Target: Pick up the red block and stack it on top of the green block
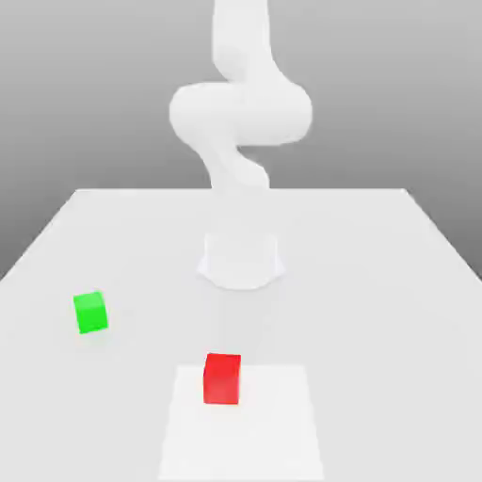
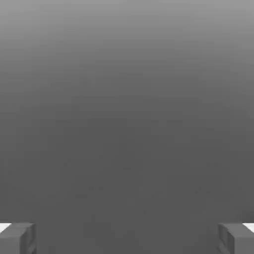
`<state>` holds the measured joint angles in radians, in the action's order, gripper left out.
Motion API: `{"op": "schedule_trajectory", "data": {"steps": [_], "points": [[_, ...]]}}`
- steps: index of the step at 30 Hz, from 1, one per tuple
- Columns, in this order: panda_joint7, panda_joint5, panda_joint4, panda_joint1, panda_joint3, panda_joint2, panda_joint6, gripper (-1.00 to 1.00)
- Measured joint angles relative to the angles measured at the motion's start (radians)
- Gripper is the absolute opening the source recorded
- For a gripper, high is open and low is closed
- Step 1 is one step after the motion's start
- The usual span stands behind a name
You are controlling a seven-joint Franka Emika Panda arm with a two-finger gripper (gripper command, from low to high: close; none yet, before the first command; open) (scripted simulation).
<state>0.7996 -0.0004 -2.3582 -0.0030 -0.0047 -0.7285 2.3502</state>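
The red block point(image 1: 222, 378) is a small bright red cube lying near the front of the white table point(image 1: 377, 282), about the middle of the exterior view. The green block point(image 1: 90, 312), a cube of like size, rests apart from it, further back and toward the exterior view's left. In the hand view my gripper point(image 2: 127, 238) is open. Its two grey fingertips point(image 2: 17, 239) stand far apart with nothing between them, against a plain grey backdrop. Neither block touches the gripper.
The white arm point(image 1: 240, 113) rises from its round base point(image 1: 240, 259) at the table's middle, behind both blocks. A paler square patch point(image 1: 264, 433) on the table surface lies under the red block, reaching the front edge.
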Motion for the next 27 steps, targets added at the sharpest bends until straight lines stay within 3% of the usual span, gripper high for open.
{"op": "schedule_trajectory", "data": {"steps": [17, 24, 25, 27], "points": [[-0.002, -0.005, -0.470, -0.032, -0.031, 0.630, 0.427, 0.00], [-0.022, 0.022, -0.471, -0.045, -0.015, 0.896, 0.647, 0.00], [-0.024, 0.025, -0.467, -0.049, -0.011, 0.927, 0.673, -1.00], [-0.023, 0.025, -0.467, -0.049, -0.011, 0.927, 0.673, -1.00]]}}
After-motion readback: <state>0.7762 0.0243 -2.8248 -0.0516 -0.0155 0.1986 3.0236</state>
